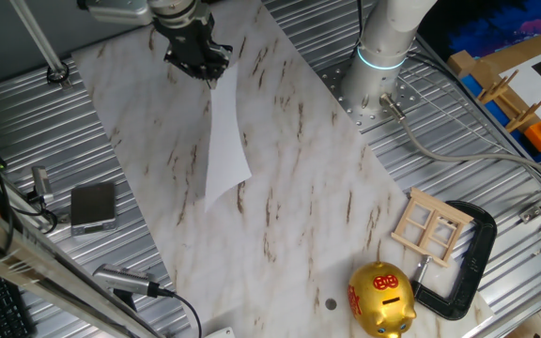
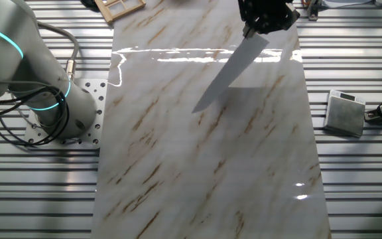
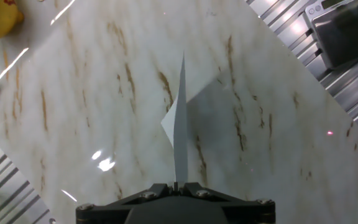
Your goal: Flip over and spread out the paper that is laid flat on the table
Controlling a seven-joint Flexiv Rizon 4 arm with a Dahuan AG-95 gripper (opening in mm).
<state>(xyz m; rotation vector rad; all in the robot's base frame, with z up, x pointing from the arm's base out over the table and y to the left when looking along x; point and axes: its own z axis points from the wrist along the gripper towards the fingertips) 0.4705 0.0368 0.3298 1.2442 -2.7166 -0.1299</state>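
Paper point(image 1: 225, 141) hangs from the gripper point(image 1: 212, 77), pinched by one edge, lifted off the table point(image 1: 299, 197). Jaws closed tight on the sheet's top edge; hand view shows the sheet edge-on, running straight out from between the fingertips. Sheet dangles over the middle of the board's width, toward the end far from the gold piggy bank point(image 1: 381, 299) and wooden frame point(image 1: 430, 225). Cannot tell whether its lowest corner touches the marble or hangs just above it; shadow on the board sits close beside it in the other fixed view.

Step in hand, my read: mid-flip. Paper is up and vertical, not yet laid back down on its other face.

To do it well:
- keep the pinch firm, thin sheet will slip or tear if grip loosens mid-swing
- lower until the free bottom edge rests on the board, then drag the held edge across and past it so the sheet folds over onto its other side
- move low and slow; paper is limp and curls, fast motion will make it flutter or fold on itself
- travel along the long run of the board toward the open middle, staying inside the long edges so the sheet does not land on the ribbed metal point(image 1: 83, 282)
- release only when the held edge is down near flat, then press outward to smooth

Risk: landing creased or doubled, or half off the board's edge by the grey pad point(image 1: 93, 205).
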